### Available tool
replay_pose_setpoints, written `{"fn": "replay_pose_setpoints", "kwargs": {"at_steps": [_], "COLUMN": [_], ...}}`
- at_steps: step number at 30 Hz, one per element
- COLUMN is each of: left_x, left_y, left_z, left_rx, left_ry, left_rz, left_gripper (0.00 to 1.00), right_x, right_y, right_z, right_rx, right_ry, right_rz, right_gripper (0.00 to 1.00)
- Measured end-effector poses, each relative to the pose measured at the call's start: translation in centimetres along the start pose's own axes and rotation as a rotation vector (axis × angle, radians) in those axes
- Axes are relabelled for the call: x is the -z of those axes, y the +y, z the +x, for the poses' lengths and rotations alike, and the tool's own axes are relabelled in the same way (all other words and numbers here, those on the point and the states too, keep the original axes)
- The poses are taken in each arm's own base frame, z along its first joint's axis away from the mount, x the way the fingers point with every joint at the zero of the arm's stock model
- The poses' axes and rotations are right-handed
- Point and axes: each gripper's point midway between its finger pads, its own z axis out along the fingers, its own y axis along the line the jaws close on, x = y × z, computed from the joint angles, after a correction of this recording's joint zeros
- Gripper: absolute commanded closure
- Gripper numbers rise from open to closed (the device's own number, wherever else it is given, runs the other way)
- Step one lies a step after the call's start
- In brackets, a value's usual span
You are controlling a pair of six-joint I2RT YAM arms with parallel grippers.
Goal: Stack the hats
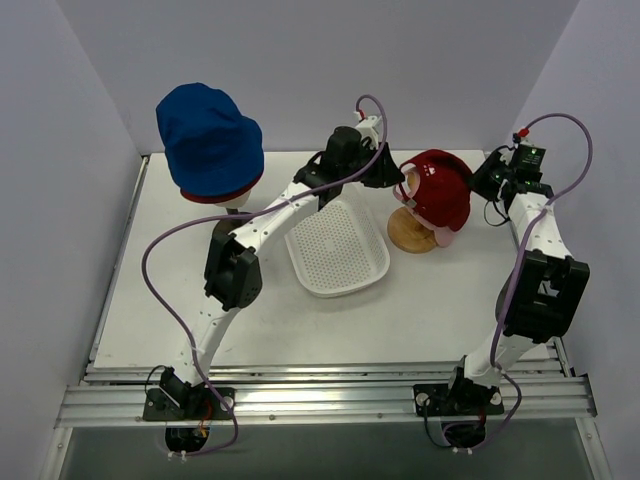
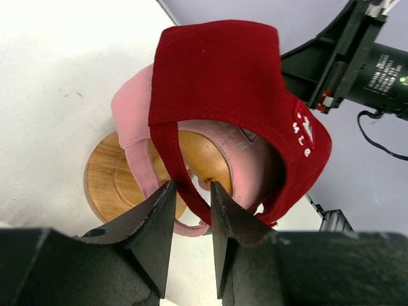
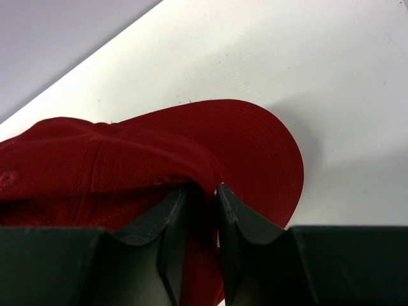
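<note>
Left claw (image 2: 191, 186) sits narrow, bottom centre, around the back strap of the red peaked cap (image 2: 223, 83). Right claw (image 3: 203, 189) is narrow at its brim; whether either pinches, cannot tell.

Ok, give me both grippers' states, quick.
Left gripper: slightly open, straddling the red peaked cap at its back strap, not clamped.
Right gripper: tips at the cap's brim; gripping or not cannot be told.

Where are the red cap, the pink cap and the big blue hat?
red cap (image 2: 223, 83), left wrist view, on its crown.
pink cap (image 2: 131, 111), left wrist view, on the side peeking out from under the red one.
blue hat (image 1: 208, 135), top view, on its crown.
</note>
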Motion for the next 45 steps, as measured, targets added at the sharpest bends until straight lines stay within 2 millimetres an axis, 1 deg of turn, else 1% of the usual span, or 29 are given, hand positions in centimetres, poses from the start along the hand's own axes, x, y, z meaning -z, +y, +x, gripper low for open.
{"fn": "replay_pose_setpoints", "kwargs": {"at_steps": [2,8,14,21,24,26,29,32,36,38,40,42,44,45], "left_x": [-0.3,-1.1,-1.5,-1.5,-1.6,-1.7,-1.7,-1.3,-0.7,-0.5,-0.4,-0.4,-0.4,-0.4], "left_y": [0.4,1.8,3.4,3.6,3.8,4.0,4.4,4.4,3.6,3.2,3.0,3.0,3.0,3.0], "left_z": [0.4,1.7,2.5,2.4,2.5,2.9,3.5,3.7,2.8,2.3,2.1,2.1,2.1,2.1], "left_rx": [0.002,0.014,0.026,0.026,0.026,0.028,0.031,0.033,0.022,0.016,0.012,0.011,0.012,0.012], "left_ry": [0.006,0.028,0.041,0.037,0.037,0.043,0.052,0.059,0.045,0.037,0.033,0.032,0.033,0.033], "left_rz": [-0.006,-0.026,-0.05,-0.052,-0.051,-0.054,-0.059,-0.065,-0.057,-0.051,-0.048,-0.047,-0.048,-0.048], "left_gripper": [0.64,0.63,0.64,0.63,0.63,0.63,0.59,0.56,0.54,0.53,0.53,0.53,0.53,0.53], "right_x": [0.3,1.2,1.9,2.8,3.1,3.6,4.6,5.8,7.1,7.4,7.4,6.8,5.6,4.9], "right_y": [0.0,0.3,-0.3,-1.0,-0.9,-0.7,-0.2,0.3,1.4,2.0,2.6,3.0,2.8,2.4], "right_z": [0.0,0.0,1.4,2.7,2.6,2.4,1.8,0.8,-2.1,-3.2,-4.3,-5.2,-5.2,-4.8], "right_rx": [-0.004,-0.022,-0.058,-0.083,-0.082,-0.081,-0.075,-0.068,-0.051,-0.039,-0.028,-0.016,-0.013,-0.016], "right_ry": [-0.005,-0.037,-0.058,-0.079,-0.084,-0.093,-0.113,-0.144,-0.21,-0.233,-0.249,-0.259,-0.246,-0.23], "right_rz": [0.002,-0.001,0.014,0.037,0.04,0.039,0.034,0.031,0.013,-0.006,-0.025,-0.044,-0.051,-0.048], "right_gripper": [0.75,0.71,0.67,0.63,0.6,0.58,0.57,0.57,0.57,0.57,0.57,0.57,0.57,0.57]}}
